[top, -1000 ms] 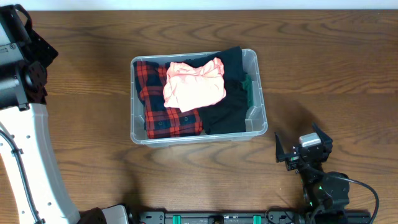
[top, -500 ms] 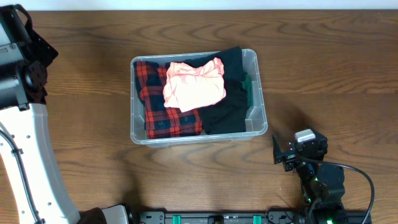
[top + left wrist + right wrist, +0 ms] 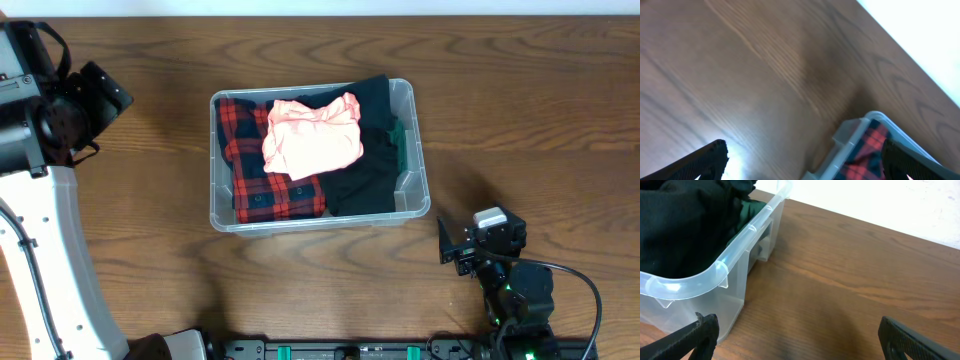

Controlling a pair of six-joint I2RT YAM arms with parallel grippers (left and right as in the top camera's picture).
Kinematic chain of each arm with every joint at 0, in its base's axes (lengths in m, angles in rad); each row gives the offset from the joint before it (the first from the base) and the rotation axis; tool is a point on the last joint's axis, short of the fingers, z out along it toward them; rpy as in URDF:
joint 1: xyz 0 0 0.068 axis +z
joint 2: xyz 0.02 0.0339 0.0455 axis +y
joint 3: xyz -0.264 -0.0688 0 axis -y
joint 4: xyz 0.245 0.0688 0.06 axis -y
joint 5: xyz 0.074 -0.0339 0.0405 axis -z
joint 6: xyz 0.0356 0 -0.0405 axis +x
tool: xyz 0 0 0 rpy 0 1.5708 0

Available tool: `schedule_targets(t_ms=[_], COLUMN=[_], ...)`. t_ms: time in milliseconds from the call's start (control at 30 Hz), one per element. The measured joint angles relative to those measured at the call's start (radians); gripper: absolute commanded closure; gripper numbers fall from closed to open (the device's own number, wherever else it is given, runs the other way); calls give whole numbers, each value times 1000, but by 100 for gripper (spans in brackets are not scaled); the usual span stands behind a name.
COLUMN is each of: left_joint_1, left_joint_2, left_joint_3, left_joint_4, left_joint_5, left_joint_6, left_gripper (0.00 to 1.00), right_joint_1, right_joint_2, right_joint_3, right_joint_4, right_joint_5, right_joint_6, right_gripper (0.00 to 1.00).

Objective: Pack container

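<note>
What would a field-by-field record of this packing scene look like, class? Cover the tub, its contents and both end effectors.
container: clear tub, upright on the wooden table
contents: red plaid garment at left, pink garment on top, black garment at right, green fabric by the right wall
left end effector: open, empty, off the tub's left side
right end effector: open, empty, near the tub's front right corner
</note>
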Motion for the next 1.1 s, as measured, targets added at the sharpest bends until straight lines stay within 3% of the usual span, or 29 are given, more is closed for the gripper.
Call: schedule_targets(t_ms=[233, 500, 833, 1100], left_joint_1=[-3, -110, -320, -396], left_joint_2=[-68, -341, -673, -962], left_joint_3=[-2, -43, -422, -775], left_joint_4=[63, 78, 283, 427], left_joint_5=[39, 42, 38, 34], left_joint_6=[169, 255, 273, 274], left_gripper=[2, 2, 2, 2], right_joint_1=[0, 0, 0, 0], right_joint_2=[0, 0, 0, 1], right_joint_3=[0, 0, 0, -1], right_joint_4=[0, 0, 0, 1], right_joint_5=[0, 0, 0, 0], right_joint_6=[0, 0, 0, 0], right_gripper=[1, 1, 1, 1])
